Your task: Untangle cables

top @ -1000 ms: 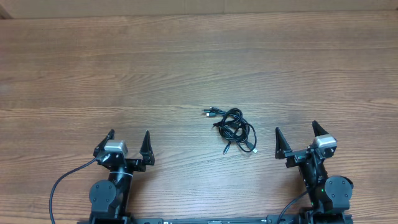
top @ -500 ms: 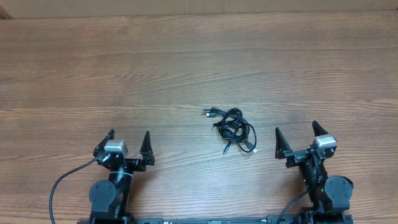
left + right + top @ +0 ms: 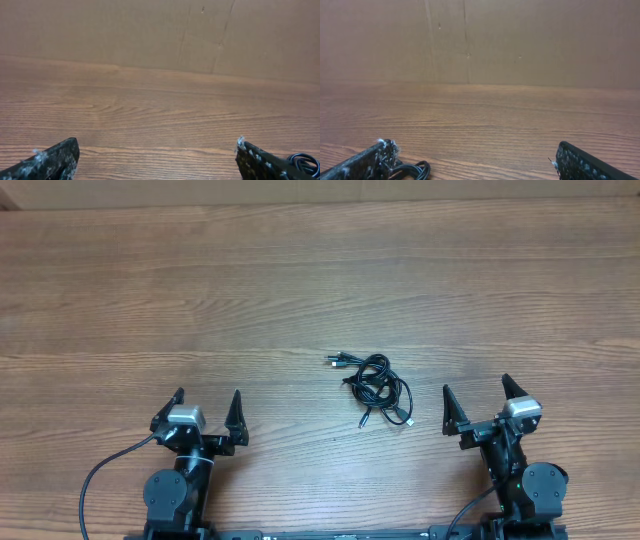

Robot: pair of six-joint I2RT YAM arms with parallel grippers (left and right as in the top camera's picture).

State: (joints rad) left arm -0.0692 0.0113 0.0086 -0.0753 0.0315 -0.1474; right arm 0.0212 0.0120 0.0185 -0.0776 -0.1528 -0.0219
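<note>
The cables [image 3: 375, 388] lie as one small black knot on the wooden table, a little right of centre, with plug ends sticking out left and at the bottom. My left gripper [image 3: 207, 395] stands open near the front edge, well left of the knot. My right gripper [image 3: 476, 389] stands open just right of the knot, apart from it. In the left wrist view a cable loop [image 3: 303, 162] peeks past the right fingertip. The right wrist view shows cable loops [image 3: 412, 170] beside the left fingertip. Nothing lies between either pair of fingers.
The wooden table [image 3: 300, 290] stretches far behind the knot. A brown cardboard wall [image 3: 520, 40] stands along the table's far edge. A thick black arm wire [image 3: 100, 475] curls at the front left by the left arm's base.
</note>
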